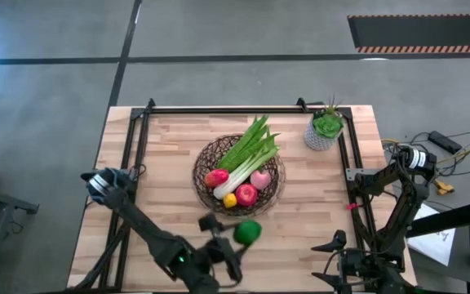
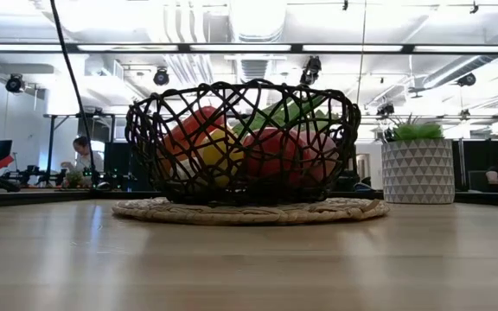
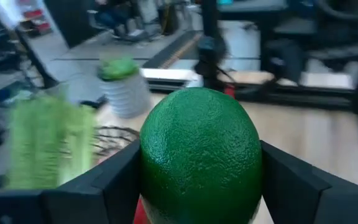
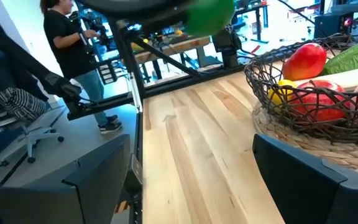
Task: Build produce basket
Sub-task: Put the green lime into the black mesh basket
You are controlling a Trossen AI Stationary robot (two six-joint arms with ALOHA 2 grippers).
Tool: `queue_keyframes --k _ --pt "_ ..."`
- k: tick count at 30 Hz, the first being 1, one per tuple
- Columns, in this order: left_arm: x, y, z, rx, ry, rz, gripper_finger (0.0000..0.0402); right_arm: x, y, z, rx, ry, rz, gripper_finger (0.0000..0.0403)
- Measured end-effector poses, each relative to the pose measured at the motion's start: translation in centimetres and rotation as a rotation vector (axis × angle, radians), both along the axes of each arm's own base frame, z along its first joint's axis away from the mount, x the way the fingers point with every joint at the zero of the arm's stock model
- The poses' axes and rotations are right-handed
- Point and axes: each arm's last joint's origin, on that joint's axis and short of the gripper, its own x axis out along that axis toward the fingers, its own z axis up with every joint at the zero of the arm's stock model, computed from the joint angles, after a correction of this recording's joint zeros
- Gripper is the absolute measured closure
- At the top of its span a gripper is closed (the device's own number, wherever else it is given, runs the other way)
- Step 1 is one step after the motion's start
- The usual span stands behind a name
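Holding a lime (image 3: 201,155), left gripper (image 1: 237,245) fingers pinching it; right gripper (image 4: 185,180) spread.
We see celery (image 1: 247,155) lying diagonally across the basket (image 1: 205,155), leaves toward the pot.

We see a wooden table (image 1: 178,143) with a black frame (image 1: 219,107) along its edges. A small grey pot (image 1: 320,135) with a green plant (image 1: 328,123) stands near one far corner of the table. In the low view the pot (image 2: 418,171) has a triangle pattern. Cables (image 1: 451,159) lie on the grey floor (image 1: 55,98) beside the table. A person (image 4: 73,50) in a black shirt stands in the room.
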Motion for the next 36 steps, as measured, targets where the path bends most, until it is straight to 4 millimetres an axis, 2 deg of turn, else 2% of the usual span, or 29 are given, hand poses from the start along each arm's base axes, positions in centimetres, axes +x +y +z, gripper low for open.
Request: queue_keyframes --k 3,6,12,18,22,32,36 --pt "-0.4 2.4 0.9 -0.008 -0.002 0.051 0.0154 0.1 0.0 0.0 0.0 0.0 -0.003 0.0074" --pt "-0.1 5.1 0.3 -0.035 0.005 0.116 0.0155 0.1 0.0 0.0 0.0 0.001 -0.003 0.0074" --pt "0.6 10.8 -4.8 -0.12 0.059 0.276 0.0152 0.1 0.0 0.0 0.003 0.001 -0.003 0.0074" --pt "0.5 14.6 -8.6 -0.186 0.053 0.418 0.0141 0.1 -0.1 0.0 -0.001 0.002 -0.003 0.0074" --pt "0.5 15.8 -9.6 -0.212 0.032 0.46 0.0139 0.1 -0.1 0.0 -0.003 0.002 -0.003 0.0074" --pt "0.8 17.0 -10.1 -0.286 0.086 0.45 0.0137 0.1 -0.1 0.0 -0.007 0.003 -0.003 0.0074" --pt "1.0 18.2 -10.6 -0.333 0.132 0.444 0.0115 0.1 -0.1 0.0 0.0 0.002 -0.004 0.0074"
